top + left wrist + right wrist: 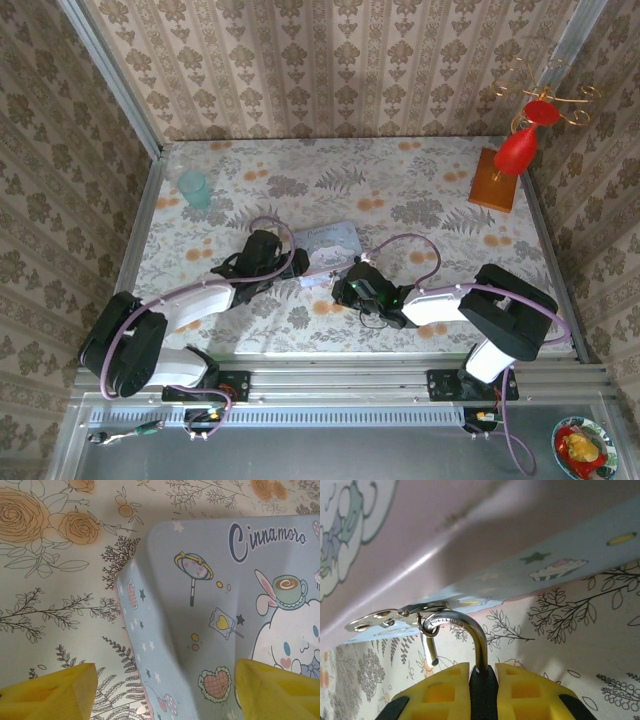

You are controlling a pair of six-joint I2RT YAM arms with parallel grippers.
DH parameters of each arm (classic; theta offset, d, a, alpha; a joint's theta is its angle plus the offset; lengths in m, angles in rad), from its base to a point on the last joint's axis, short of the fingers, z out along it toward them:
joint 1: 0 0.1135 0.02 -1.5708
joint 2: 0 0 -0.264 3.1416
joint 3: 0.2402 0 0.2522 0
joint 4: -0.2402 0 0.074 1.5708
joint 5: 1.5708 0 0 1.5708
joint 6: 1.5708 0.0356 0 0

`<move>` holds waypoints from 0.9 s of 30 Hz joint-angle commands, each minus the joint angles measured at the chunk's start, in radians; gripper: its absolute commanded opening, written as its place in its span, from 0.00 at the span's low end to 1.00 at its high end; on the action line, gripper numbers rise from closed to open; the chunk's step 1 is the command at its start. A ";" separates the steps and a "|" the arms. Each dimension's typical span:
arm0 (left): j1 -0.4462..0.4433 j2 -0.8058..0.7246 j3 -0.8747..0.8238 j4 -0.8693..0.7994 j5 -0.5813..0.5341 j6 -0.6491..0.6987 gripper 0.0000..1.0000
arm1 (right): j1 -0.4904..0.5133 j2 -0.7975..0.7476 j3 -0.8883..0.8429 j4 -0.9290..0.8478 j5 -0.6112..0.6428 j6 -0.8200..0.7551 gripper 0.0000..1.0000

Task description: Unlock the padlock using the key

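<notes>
- Two at work: left arm (190,300) and right arm (450,300) stretch low from the near edge, forearms angled inward, meeting at the tin (335,238) mid-tabletop (420,190).
- Left gripper (165,692) hovers over the tin's left end, yellow fingers (55,692) spread wide, holding nothing.
- Right gripper (483,671) sits at the tin's near side, pinched tight on the padlock (483,700).
- The shackle (465,625) hooks through the tin's hasp (395,620); one shackle end hangs free.
</notes>
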 commanded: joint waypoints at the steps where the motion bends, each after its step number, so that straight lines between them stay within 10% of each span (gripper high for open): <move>1: -0.031 0.013 -0.051 -0.084 -0.045 -0.037 0.72 | -0.020 -0.012 0.026 0.040 0.057 0.088 0.01; 27: -0.143 0.045 -0.033 -0.104 -0.166 -0.129 0.69 | -0.108 -0.073 0.033 -0.040 0.081 0.087 0.02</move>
